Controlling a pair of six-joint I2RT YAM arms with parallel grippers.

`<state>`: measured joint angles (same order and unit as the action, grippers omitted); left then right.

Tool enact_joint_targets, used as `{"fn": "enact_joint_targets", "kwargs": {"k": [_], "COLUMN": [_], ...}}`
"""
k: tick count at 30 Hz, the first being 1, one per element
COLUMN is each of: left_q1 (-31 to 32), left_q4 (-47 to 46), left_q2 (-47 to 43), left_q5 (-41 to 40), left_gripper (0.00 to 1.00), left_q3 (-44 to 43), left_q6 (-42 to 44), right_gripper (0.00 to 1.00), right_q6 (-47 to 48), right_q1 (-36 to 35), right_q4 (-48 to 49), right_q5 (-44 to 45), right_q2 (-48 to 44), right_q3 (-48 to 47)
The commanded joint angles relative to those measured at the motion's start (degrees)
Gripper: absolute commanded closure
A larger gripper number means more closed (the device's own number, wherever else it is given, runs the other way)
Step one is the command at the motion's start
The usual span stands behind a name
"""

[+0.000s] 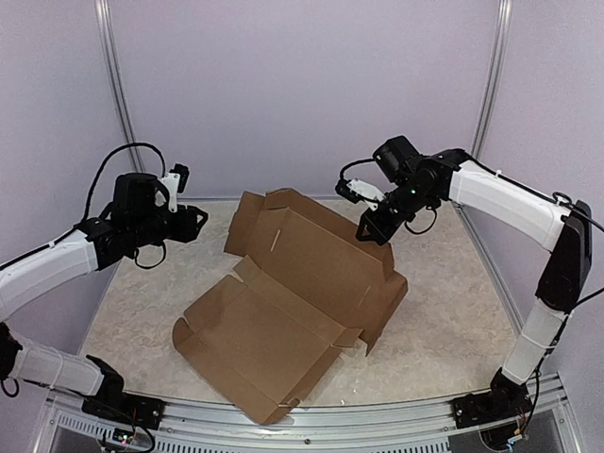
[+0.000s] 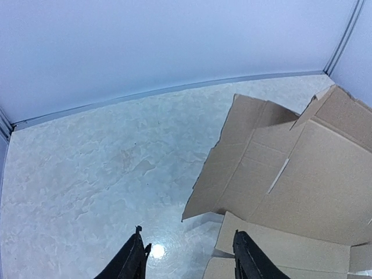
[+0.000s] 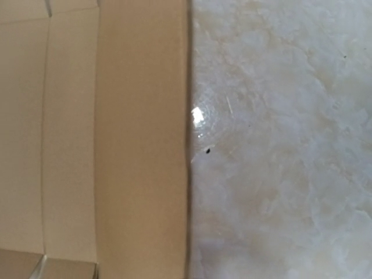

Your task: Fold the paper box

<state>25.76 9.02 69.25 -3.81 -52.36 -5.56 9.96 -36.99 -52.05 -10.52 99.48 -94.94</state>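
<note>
The paper box (image 1: 283, 293) is a brown cardboard sheet lying unfolded across the middle of the table, with its far panel tilted up and some side flaps half raised. My left gripper (image 1: 196, 224) hovers left of the far flaps. In the left wrist view it (image 2: 189, 253) is open with only bare table between its fingers, and the paper box (image 2: 290, 174) lies ahead on the right. My right gripper (image 1: 370, 232) hangs over the far right edge of the sheet, shut. Its fingers do not show in the right wrist view, only the box's straight edge (image 3: 145, 145).
The marbled white table (image 1: 142, 311) is enclosed by pale walls with metal posts (image 1: 115, 85) at the back corners. An aluminium rail (image 1: 311, 420) runs along the near edge between the arm bases. Bare tabletop (image 3: 279, 174) lies right of the cardboard.
</note>
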Motion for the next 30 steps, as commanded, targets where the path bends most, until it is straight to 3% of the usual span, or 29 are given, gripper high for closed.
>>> {"fn": "enact_joint_targets", "kwargs": {"k": [1,7,11,14,19,30], "left_q1": [-1.8,-2.7,-2.2,-2.0,-1.5,0.3], "left_q4": [2.4,3.9,0.0,-1.8,-0.2,3.4], "left_q2": [-1.8,1.6,4.9,7.1,13.0,22.1], "left_q5": [8.3,18.7,24.7,26.0,27.6,27.6], "left_gripper": [0.50,0.48,0.54,0.60,0.79,0.92], "left_q3": [-2.6,-9.4,-11.7,-12.9,-16.5,-22.2], "left_q6": [-7.4,-14.8,-19.4,-21.9,-23.0,-23.0], "right_gripper": [1.00,1.00,1.00,1.00,1.00,1.00], "right_q6": [-3.2,-4.5,-4.8,-5.6,-6.9,-6.5], "right_q1": [-2.7,-6.9,-10.2,-11.8,-14.2,-17.4], "right_q4": [3.4,5.2,7.0,8.4,10.7,12.9], "right_q5": [3.0,9.9,15.7,18.3,21.7,28.3], "right_q2": [-3.3,-5.0,-6.1,-6.7,-7.3,-7.0], "right_q3": [2.8,6.9,9.8,10.7,11.0,9.6]}}
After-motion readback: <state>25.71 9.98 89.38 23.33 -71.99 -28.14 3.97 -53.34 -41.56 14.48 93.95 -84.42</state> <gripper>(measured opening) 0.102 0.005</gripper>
